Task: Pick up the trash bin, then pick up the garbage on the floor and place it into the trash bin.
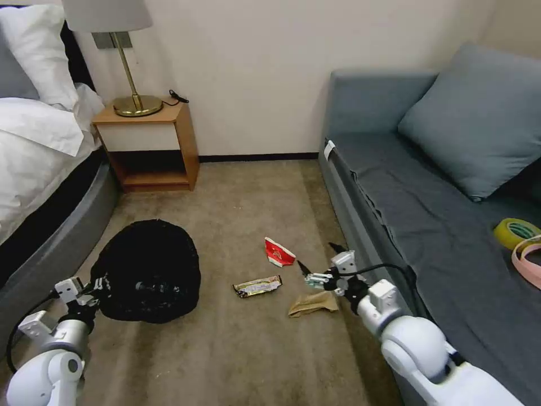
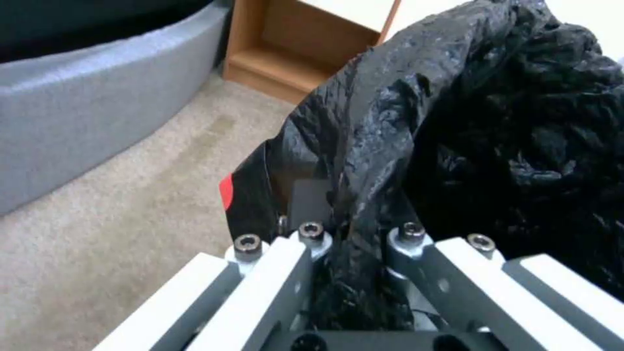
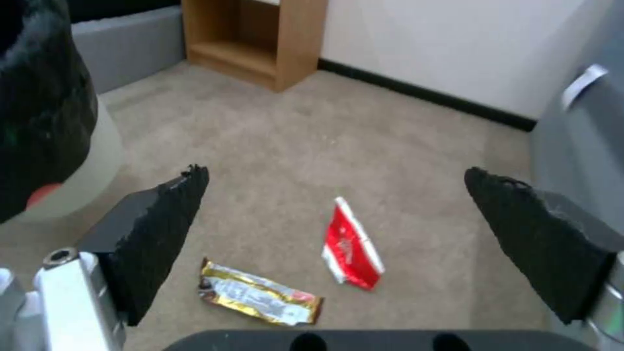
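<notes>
Black bag rim of the bin [image 1: 147, 270] is clenched in the left pincer [image 1: 93, 293]; the right pincer [image 1: 320, 265] hangs released over the litter.

Left pincer's fingers [image 2: 312, 234] pinch the crinkled liner, the bin's body reaching away from it above the carpet [image 1: 242, 192]. Between the spread fingers [image 3: 163, 214] of the right pincer lie the red-white carton [image 3: 351, 246] and, nearer its wrist, the wrapper [image 3: 260, 295]. The brown paper bag [image 1: 313, 304] sits just under that pincer, beside the sofa [image 1: 428, 225].
</notes>
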Controlling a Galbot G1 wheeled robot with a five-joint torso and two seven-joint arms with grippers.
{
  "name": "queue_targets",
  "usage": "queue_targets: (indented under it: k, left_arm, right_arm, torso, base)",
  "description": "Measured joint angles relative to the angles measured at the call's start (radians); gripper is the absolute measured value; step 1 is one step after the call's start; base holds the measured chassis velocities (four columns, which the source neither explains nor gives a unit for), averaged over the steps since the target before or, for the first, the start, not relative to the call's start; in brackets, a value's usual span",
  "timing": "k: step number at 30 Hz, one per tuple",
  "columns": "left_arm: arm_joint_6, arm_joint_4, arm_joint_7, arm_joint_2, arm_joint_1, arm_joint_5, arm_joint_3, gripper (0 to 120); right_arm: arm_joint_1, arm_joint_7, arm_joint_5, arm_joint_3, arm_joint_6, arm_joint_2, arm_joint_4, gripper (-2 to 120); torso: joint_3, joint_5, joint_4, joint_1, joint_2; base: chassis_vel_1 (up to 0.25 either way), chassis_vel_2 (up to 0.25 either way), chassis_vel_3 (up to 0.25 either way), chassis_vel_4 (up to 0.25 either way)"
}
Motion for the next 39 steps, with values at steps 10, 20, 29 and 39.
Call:
queue_targets:
  k: [10,20,29,39]
  left_arm:
    - [-0.021,0.075,0.044,0.048,-0.043,-0.017,0.023,4]
    - [-0.053,0.155,0.080,0.085,-0.050,-0.039,0.040,4]
    - [-0.062,0.176,0.089,0.096,-0.072,-0.056,0.042,4]
    - [-0.065,0.183,0.100,0.094,-0.070,-0.074,0.016,4]
  right_arm:
    - [0.133,-0.009,-0.104,-0.139,0.082,0.013,-0.212,100]
    - [0.434,-0.307,-0.080,-0.418,0.218,-0.078,-0.568,100]
    - [0.706,-0.787,-0.033,-0.656,0.163,-0.056,-0.853,100]
    - [0.856,-1.067,-0.115,-0.760,0.175,0.046,-1.160,100]
  torso:
    - [0.000,0.0000,-0.0004,0.000,0.000]
    - [0.000,0.0002,-0.0004,0.000,0.000]
    - [0.000,0.0003,-0.0002,0.000,0.000]
    - [0.000,0.0000,-0.0001,0.000,0.000]
  base:
    - [-0.009,0.010,0.006,-0.011]
    - [0.000,0.000,0.000,0.000]
    - [0.000,0.000,0.000,0.000]
    - [0.000,0.000,0.000,0.000]
